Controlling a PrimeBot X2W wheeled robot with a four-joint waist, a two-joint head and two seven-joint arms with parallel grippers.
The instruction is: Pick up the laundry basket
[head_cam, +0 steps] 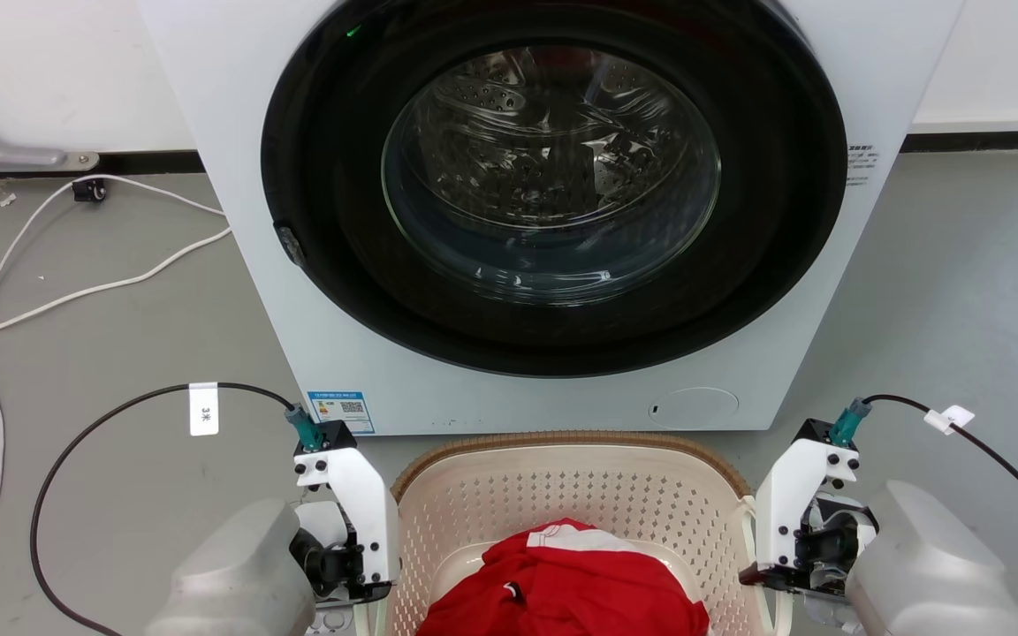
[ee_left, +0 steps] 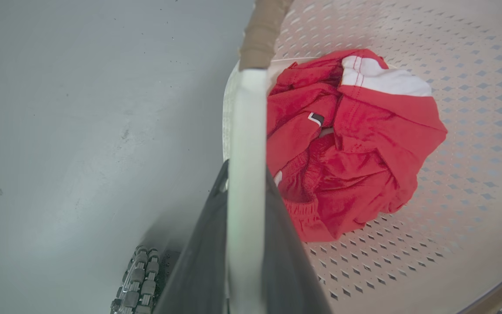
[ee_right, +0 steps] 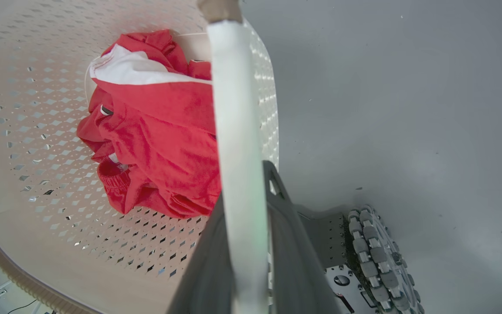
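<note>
The cream perforated laundry basket (head_cam: 562,495) with a brown woven-look rim (head_cam: 575,438) is low in the head view, just before the washing machine. A red and white garment (head_cam: 562,587) lies crumpled inside it. My left gripper (ee_left: 246,174) is shut on the basket's white left handle (ee_left: 244,131), one dark finger on each side of it. My right gripper (ee_right: 244,183) is shut the same way on the white right handle (ee_right: 233,109). In the head view both grippers (head_cam: 359,574) (head_cam: 774,579) point down at the basket's two sides. Whether the basket is off the floor cannot be told.
A white front-loading washing machine (head_cam: 527,203) with its round door closed stands directly behind the basket. White and black cables (head_cam: 76,291) trail over the grey floor at the left. My base's roller wheels (ee_left: 140,279) (ee_right: 373,257) sit close under each handle.
</note>
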